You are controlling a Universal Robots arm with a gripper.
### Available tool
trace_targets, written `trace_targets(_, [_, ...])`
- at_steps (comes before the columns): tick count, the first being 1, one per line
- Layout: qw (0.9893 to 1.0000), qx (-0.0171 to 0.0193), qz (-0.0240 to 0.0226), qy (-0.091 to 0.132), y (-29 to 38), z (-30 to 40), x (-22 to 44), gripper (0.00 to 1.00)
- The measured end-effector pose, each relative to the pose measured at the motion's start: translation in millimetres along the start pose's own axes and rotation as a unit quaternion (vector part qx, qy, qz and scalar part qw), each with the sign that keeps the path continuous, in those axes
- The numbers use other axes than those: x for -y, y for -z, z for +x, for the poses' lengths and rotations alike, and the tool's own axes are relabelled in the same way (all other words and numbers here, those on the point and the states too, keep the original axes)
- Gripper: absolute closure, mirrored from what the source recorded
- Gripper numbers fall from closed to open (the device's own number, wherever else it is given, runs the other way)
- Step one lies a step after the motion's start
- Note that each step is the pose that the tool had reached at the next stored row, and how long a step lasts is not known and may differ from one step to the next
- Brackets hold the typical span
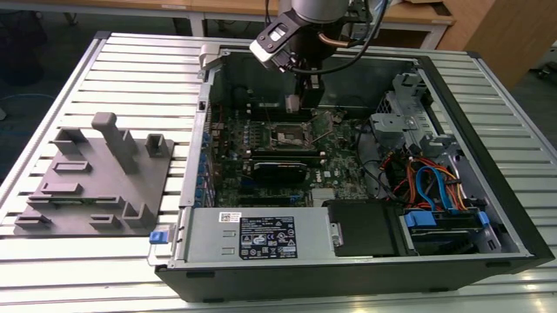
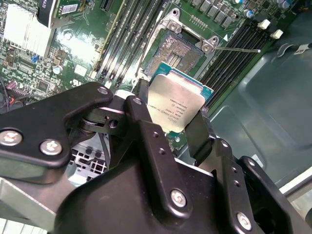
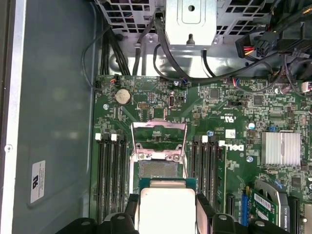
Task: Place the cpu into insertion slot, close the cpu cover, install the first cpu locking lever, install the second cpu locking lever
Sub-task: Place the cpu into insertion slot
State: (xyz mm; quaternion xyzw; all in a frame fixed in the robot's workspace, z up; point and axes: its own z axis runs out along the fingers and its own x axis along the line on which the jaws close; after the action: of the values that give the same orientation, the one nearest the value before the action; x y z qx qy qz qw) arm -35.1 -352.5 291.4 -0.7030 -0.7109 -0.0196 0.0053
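Gripped the cpu [image 2: 178,105] by two edges in the end effector [image 2: 170,117], poised above the open slot [image 2: 183,48], with the cover [image 3: 158,126] flipped back beyond.

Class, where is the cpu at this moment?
In the second wrist view the cpu is clamped between the jaws, held near the uncovered insertion slot.

The cpu [image 2: 178,105] has a silver-grey face edged in green. The motherboard [image 3: 214,112] is green, the gripper [image 2: 170,117] black. Blue and orange cables [image 1: 424,181] show at the exterior view's right; the worktop [image 1: 130,65] is silvery and ribbed.
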Motion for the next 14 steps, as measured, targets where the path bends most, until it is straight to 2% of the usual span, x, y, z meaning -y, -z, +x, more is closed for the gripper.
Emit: trace_targets(14, [1.0000,0.0001,-0.0001,-0.003,-2.8,-0.1,1.1,0.46])
